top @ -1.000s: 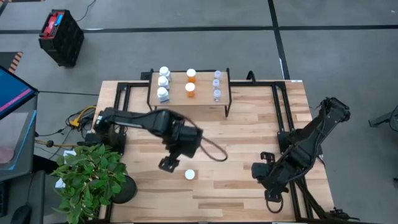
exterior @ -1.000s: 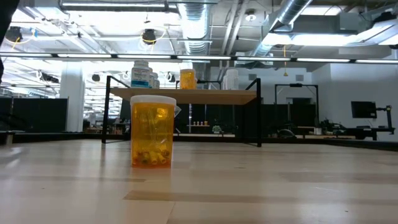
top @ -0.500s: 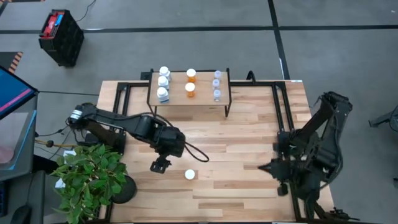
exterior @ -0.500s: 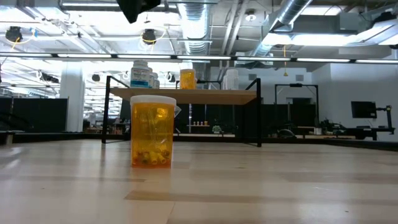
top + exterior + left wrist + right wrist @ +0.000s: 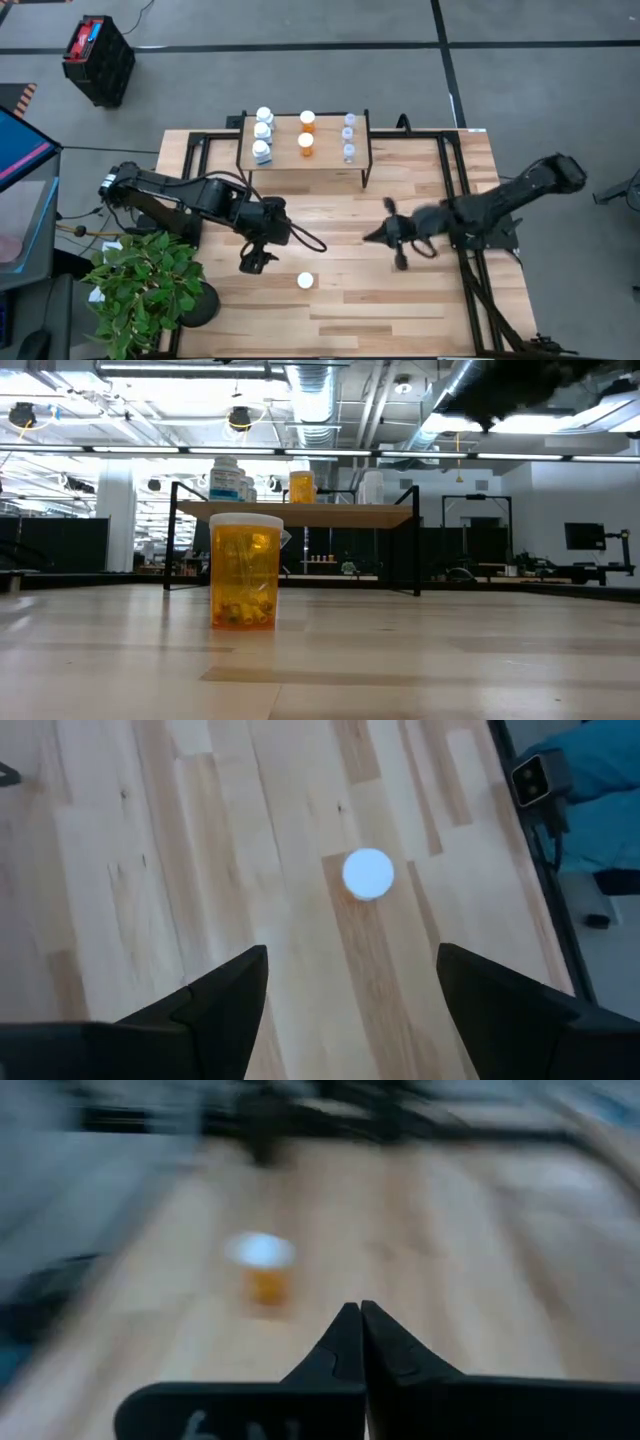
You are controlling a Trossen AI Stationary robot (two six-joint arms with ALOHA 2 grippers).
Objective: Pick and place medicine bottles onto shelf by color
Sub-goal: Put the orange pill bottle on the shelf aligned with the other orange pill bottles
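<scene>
One orange bottle with a white cap (image 5: 305, 281) stands upright on its base on the table, apart from both grippers; it also shows in the low view (image 5: 245, 570). The shelf (image 5: 330, 160) at the table's far side carries three white bottles (image 5: 263, 131), two orange bottles (image 5: 306, 131) and three clear bluish bottles (image 5: 349, 135). My left gripper (image 5: 252, 266) is open and empty, left of the orange bottle, which shows beyond its fingers (image 5: 368, 874). My right gripper (image 5: 372, 238) is shut and empty, right of and beyond the bottle, which shows blurred in its wrist view (image 5: 262, 1270).
A potted plant (image 5: 150, 290) stands at the table's near left corner. A black metal frame (image 5: 455, 190) runs along the table's right side. Bare wood lies between the shelf and the orange bottle.
My right arm has swung fast from the table's near right corner toward the table's middle, going left and toward the far edge. My left gripper has drawn back a little toward the table's left edge, away from the orange bottle. The bottle has stayed put.
</scene>
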